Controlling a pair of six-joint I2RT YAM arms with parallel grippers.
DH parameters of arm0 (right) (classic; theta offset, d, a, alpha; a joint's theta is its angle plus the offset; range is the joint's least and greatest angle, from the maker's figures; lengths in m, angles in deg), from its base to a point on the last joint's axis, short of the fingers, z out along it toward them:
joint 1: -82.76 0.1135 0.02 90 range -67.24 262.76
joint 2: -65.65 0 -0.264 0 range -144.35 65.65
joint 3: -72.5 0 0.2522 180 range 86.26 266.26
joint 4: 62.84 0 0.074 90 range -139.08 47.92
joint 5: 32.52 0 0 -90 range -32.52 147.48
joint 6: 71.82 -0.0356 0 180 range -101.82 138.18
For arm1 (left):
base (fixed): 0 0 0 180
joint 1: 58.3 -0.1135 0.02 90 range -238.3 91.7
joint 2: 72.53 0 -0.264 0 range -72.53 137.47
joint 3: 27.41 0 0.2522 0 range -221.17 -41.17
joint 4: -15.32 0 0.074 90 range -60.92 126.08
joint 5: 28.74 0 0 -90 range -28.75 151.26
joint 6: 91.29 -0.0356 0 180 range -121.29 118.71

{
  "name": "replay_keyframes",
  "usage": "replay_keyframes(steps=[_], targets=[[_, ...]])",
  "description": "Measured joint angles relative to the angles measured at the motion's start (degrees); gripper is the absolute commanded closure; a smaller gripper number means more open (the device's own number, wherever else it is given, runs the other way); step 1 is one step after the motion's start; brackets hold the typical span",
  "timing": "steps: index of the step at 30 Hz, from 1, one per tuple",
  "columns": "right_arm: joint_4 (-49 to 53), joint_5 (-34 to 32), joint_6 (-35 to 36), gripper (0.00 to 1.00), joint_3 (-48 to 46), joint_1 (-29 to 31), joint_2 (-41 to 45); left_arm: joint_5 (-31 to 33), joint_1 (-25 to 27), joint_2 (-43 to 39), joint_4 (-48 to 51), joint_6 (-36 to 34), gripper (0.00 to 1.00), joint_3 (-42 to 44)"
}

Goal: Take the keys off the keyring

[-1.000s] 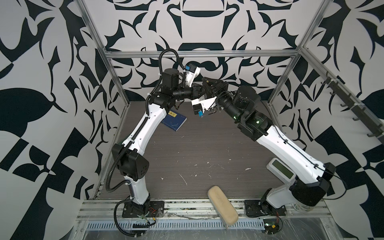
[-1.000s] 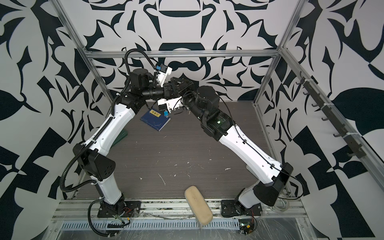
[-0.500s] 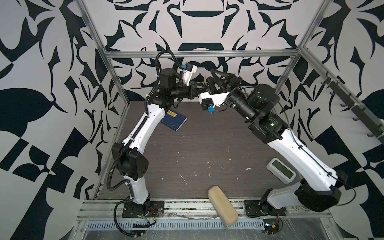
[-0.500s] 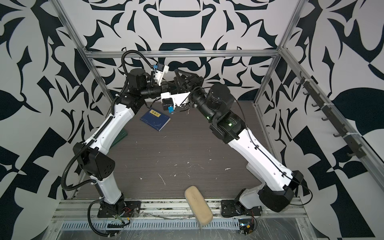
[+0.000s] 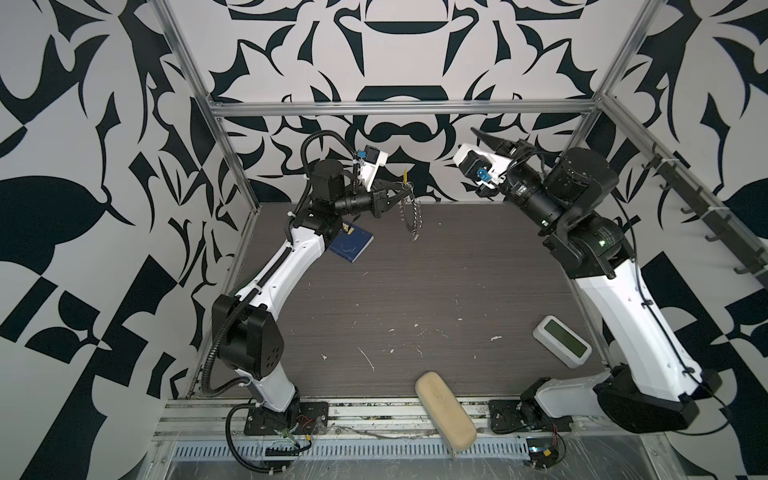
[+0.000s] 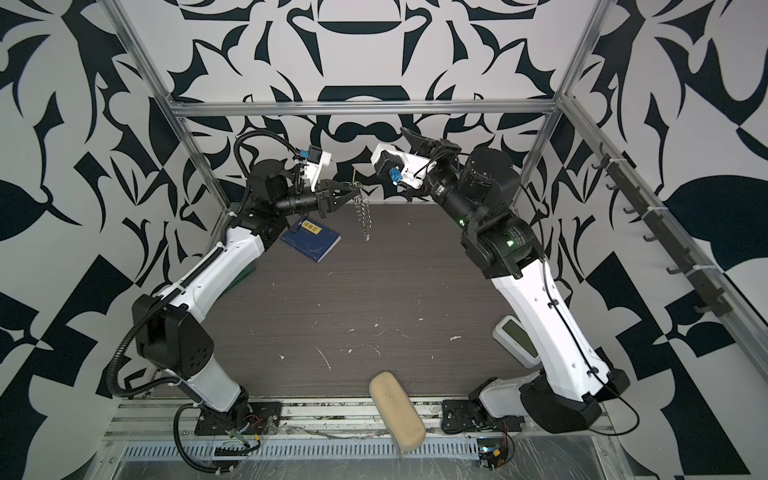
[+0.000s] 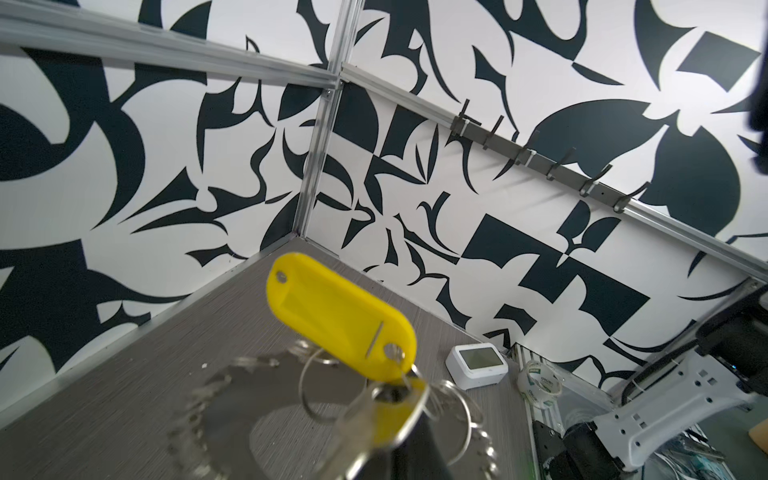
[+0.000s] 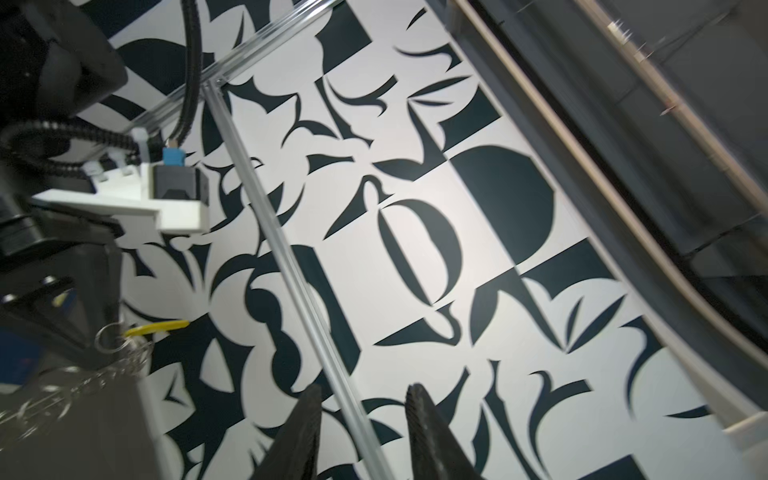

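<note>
**Top views.** My left gripper (image 5: 402, 192) was closed at the top rim of the keyring (image 5: 411, 218) and held it in the air over the far end of the tabletop (image 5: 415, 299). The keyring hung edge-on below the gripper, clear of the tabletop. The tag (image 5: 405, 174) stood up from the grip point. My right arm (image 5: 623, 307) was raised on the right, well apart from the keyring. A blue book (image 5: 351, 247) lay on the tabletop near my left arm.

**Left wrist.** The yellow tag (image 7: 336, 320) was sharp, mid-view. Its small ring ran from its end hole down to my closed fingertips. The keyring (image 7: 249, 419) was blurred. I could not tell whether I pinched disc or wire ring.

**Right wrist.** My right gripper (image 8: 363, 392) was open, jaws apart, nothing between them, facing the wall. The tag (image 8: 158, 327) and keyring showed beside my left gripper, well apart from my right fingers (image 8: 419, 415).
</note>
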Motion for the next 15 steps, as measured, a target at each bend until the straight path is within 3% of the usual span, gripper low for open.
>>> replay_keyframes(steps=[10,15], targets=[[15.26,14.34,-11.04,0.7,4.52,-2.16,-3.34,-4.66,0.0,-6.12,-19.96,-1.07,1.0,15.19],[18.38,19.08,-14.75,0.75,0.02,-1.81,-1.81,-7.65,-0.04,-8.83,-33.86,-5.01,1.0,26.21]])
